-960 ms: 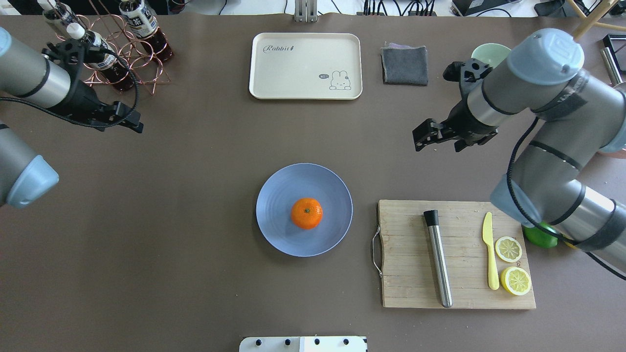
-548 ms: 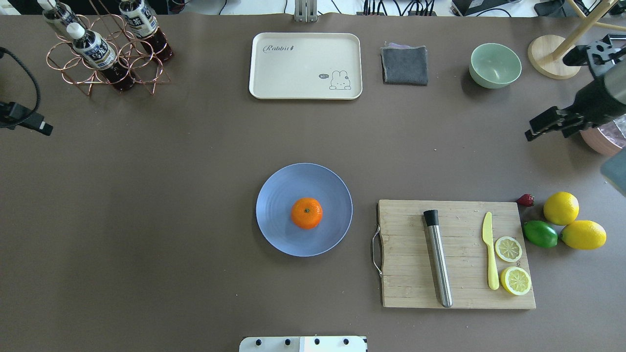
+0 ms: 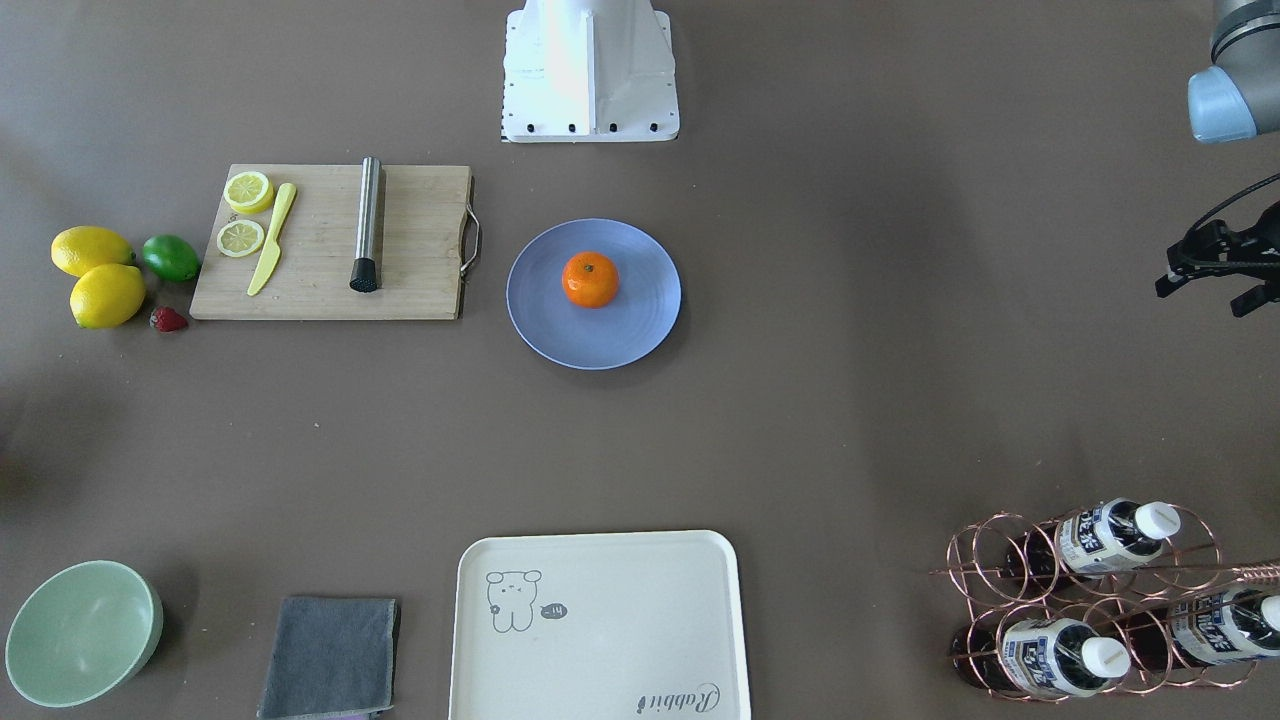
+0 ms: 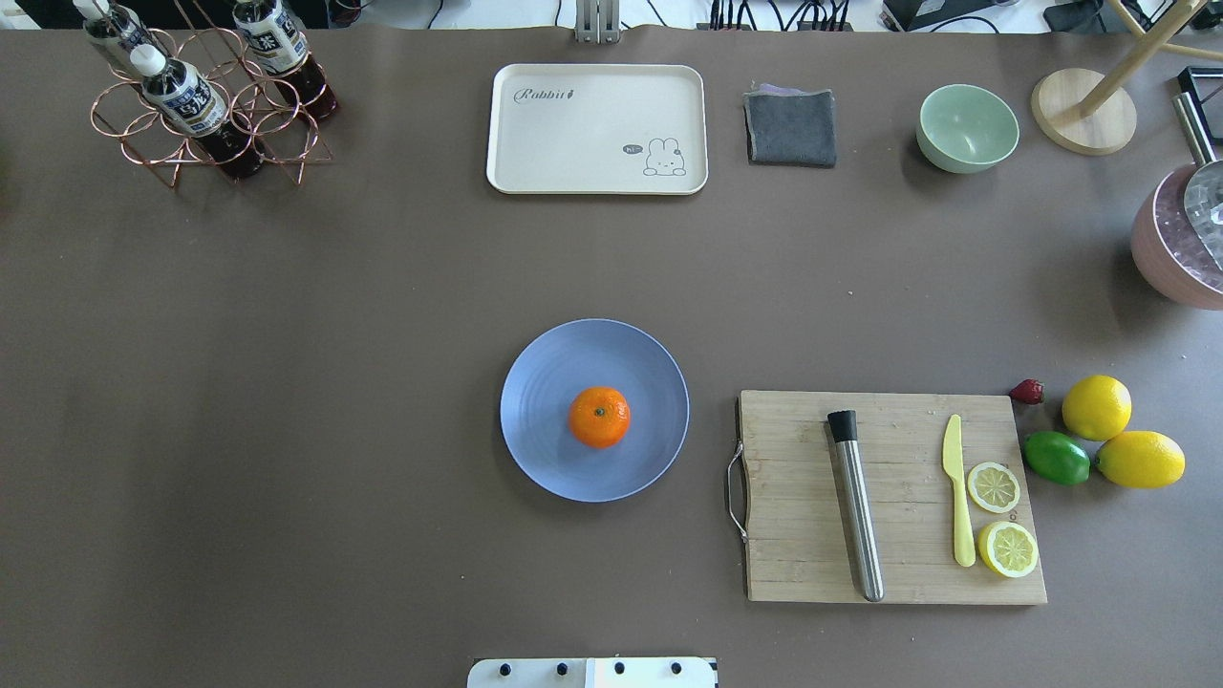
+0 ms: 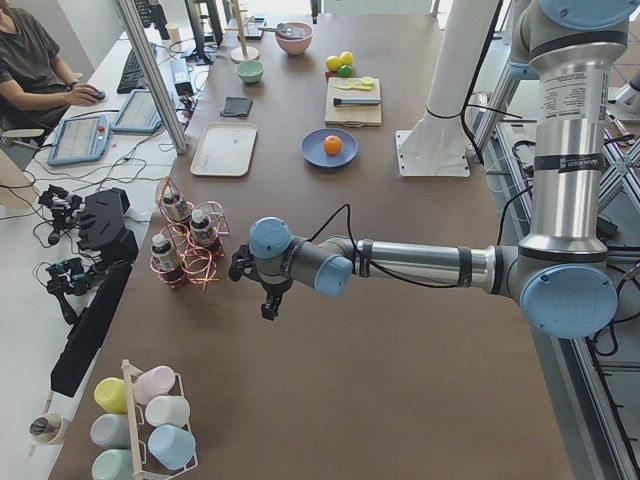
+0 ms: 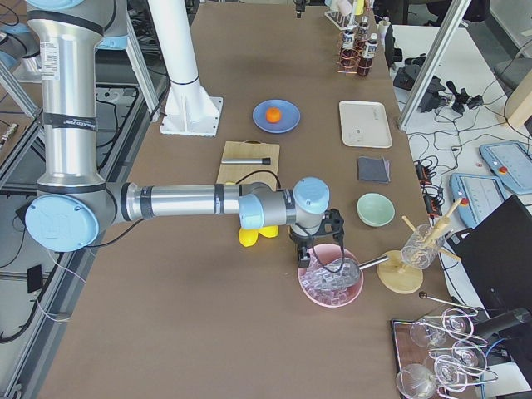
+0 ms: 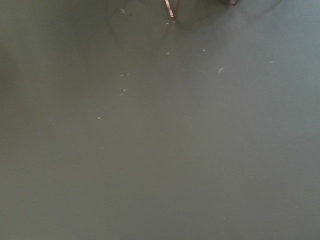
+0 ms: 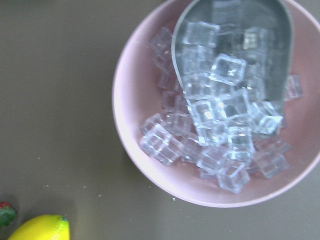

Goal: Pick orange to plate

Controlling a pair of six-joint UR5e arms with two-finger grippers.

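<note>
Front-facing, orange (image 3: pixel 590 279): rests on the plate (image 3: pixel 625 335), slightly toward the robot's side of centre, stem dot up.
Front-facing, left gripper (image 3: pixel 1212 278): at the view's right edge, well apart from the plate and partly cut off by the frame. Fingers are spread wide.
Overhead, plate: stands near mid-table, just beside the handle end of the cutting board (image 4: pixel 889 497).
Overhead, cutting board: carries a steel cylinder (image 4: pixel 855 506), a yellow knife (image 4: pixel 958 497) and two lemon halves (image 4: pixel 994 486).
Exterior left, left gripper: hangs above the table (image 5: pixel 400 380), pointing down, near the copper bottle rack (image 5: pixel 188 250). Fingers are spread.
Exterior right, right gripper (image 6: pixel 305 251): hangs over the pink bowl (image 6: pixel 328 304) of ice cubes (image 6: pixel 332 283), far from the plate. Finger state cannot be told.
Left wrist, field of view: bare brown table, with a copper rack foot at the top edge.
Right wrist, field of view: pink bowl from above, ice cubes heaped in a metal scoop (image 8: pixel 225 12). A lemon (image 8: pixel 40 229) shows at the lower left corner.
</note>
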